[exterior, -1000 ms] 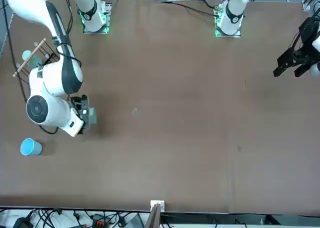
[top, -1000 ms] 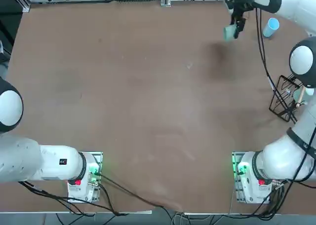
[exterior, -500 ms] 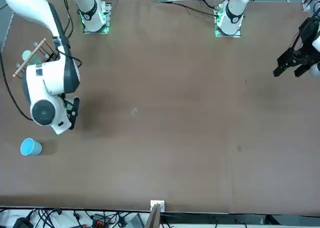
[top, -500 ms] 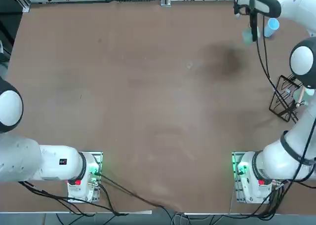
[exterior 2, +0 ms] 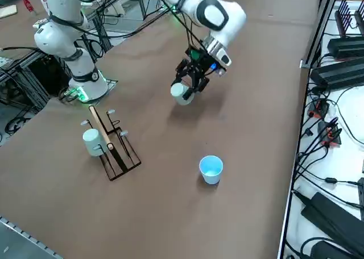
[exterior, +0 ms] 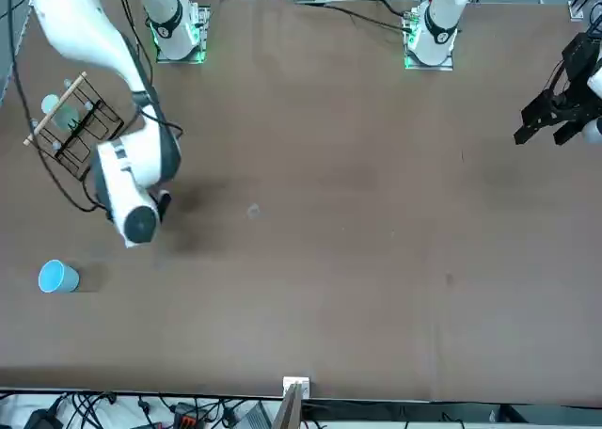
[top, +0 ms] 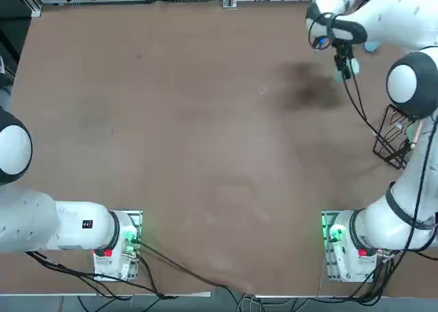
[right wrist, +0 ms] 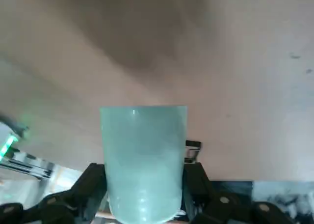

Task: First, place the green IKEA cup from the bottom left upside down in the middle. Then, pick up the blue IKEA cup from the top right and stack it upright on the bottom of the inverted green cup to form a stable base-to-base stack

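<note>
The jaws are closed on the green cup [right wrist: 143, 160], one finger on each side of its wall. The right gripper [exterior 2: 192, 83] carries the cup clear above the table [exterior 2: 239, 88], tilted, with the whitish closed base facing partly sideways in the right side view. In the top view the gripper [top: 344, 60] hangs over the far right part of the table, not yet over the middle.

The blue cup [exterior 2: 211, 169] stands upright and open-side up on the table, apart from the gripper and nearer the right edge. A wire rack [exterior 2: 114, 142] with another pale cup on it [exterior 2: 92, 141] sits closer to the arm's base.

Risks, judged from this state:
- Incomplete inversion. If the cup is released before its rim is level and facing down, it will probably tip or roll.
- Slip in the grip. The tapered, smooth wall may slide between the fingers during wrist rotation.
- Placement off centre. Release at the present location would leave the base too near the blue cup, crowding the later pick.
</note>
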You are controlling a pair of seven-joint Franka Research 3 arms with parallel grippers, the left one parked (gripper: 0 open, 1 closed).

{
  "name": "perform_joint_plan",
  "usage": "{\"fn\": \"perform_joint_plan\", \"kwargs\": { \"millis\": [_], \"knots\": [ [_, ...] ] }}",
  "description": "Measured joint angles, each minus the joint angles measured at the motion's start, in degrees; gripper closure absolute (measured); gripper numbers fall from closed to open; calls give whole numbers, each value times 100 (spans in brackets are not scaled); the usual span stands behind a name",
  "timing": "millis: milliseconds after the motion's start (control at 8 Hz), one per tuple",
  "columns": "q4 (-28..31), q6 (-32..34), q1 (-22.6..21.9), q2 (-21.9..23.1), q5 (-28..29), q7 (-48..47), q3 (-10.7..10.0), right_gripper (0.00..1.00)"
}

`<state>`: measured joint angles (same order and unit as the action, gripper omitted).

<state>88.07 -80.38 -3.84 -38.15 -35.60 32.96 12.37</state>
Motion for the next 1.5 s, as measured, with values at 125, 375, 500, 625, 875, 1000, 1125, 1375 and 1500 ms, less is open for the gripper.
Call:
{"fn": "perform_joint_plan", "kwargs": {
  "millis": [125,375,500,625,875,1000,1125,1375,1500],
  "knots": [
    [-8,66,-49,-186,0,-429,-2,13],
    [-34,136,-65,-455,1,-742,-10,13],
    [-44,228,-65,-542,1,-822,-19,13],
    [-48,347,-65,-617,6,-948,-26,13],
    [-51,416,-52,-770,115,-1301,-47,13],
    [-52,416,-24,-845,184,-1418,-51,13],
    [-53,416,9,-912,196,-1475,-56,13],
    [-77,412,54,-973,196,-1502,-66,1],
    [-133,413,62,-972,196,-1503,-67,0]
  ]
}}
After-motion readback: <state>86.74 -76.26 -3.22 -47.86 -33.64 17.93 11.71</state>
